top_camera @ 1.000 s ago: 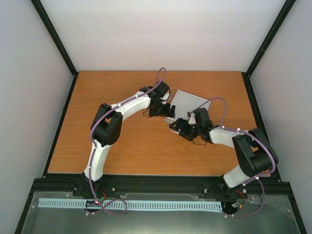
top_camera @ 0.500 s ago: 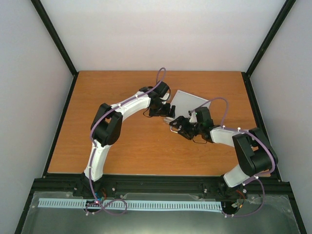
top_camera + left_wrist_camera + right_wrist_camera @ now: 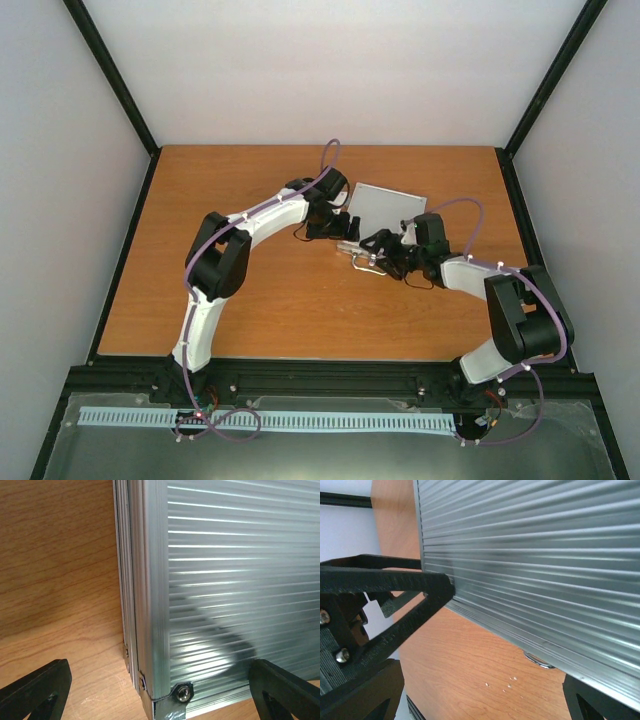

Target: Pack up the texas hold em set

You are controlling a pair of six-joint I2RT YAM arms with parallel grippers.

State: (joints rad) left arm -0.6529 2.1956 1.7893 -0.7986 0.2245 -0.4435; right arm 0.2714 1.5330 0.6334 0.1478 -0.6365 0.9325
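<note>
Closed silver case [image 3: 388,208] flat on table [image 3: 180,251]. Left gripper [image 3: 160,690]: jaws wide apart, case corner set between them, clear of both. Right gripper [image 3: 485,675]: jaws wide apart, ribbed case edge between; contact unclear.

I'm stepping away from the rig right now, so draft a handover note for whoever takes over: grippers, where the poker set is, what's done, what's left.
Left gripper: open, straddling a corner of the silver case, not clamped on it.
Right gripper: open, at the case's near edge.
Silver case: lid down, lying flat on the table, right of centre. No loose pieces in view.
Done: set apparently packed, lid closed.
Left: check the latches, which cannot be seen, then pull both arms back.
</note>
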